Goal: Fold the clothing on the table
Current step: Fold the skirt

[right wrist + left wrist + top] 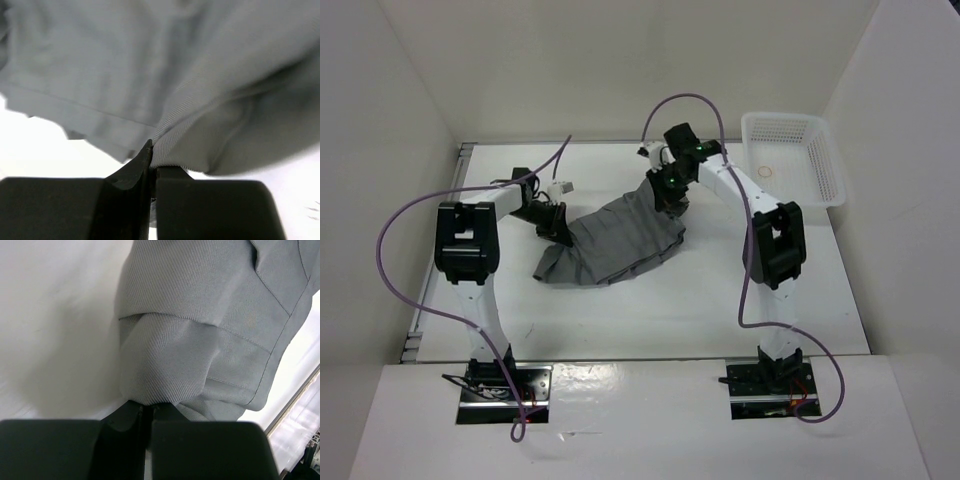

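Observation:
The grey clothing [615, 240] lies crumpled in the middle of the white table [650, 310], stretched between the two arms. My left gripper [557, 228] is shut on the garment's left edge; in the left wrist view the grey fabric [200, 340] bunches right at the closed black fingers [125, 420]. My right gripper [670, 197] is shut on the upper right corner of the cloth. The right wrist view shows a fold of the fabric [210, 100] pinched between the fingers [137, 167], held a little above the table.
A white mesh basket [825, 165] stands at the back right of the table, with a small ring-shaped thing [765, 171] on its floor. White walls enclose the table on three sides. Purple cables loop off both arms.

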Controlling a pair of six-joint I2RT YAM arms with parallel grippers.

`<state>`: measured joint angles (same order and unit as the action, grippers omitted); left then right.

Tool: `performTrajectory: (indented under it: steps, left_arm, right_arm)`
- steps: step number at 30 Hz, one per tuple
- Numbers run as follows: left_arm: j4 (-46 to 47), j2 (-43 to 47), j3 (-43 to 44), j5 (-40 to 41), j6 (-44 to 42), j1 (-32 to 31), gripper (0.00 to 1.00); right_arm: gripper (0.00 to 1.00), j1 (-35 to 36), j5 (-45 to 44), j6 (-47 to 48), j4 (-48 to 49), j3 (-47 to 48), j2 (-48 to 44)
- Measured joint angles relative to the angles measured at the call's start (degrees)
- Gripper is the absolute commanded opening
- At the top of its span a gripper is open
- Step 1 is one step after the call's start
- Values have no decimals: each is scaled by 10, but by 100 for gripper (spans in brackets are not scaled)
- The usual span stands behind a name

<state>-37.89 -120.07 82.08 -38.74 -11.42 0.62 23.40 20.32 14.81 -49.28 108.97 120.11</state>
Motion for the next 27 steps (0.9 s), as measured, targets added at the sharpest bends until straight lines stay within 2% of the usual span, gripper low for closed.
performTrajectory:
  steps: [11,27]
  left_arm:
    - [2,-1,1,1,11,-12,0]
    - [3,-2,1,0,16,-12,0]
  right_arm:
    - [0,105,45,16,-82,121,24]
    - [0,235,133,17,-179,394,199]
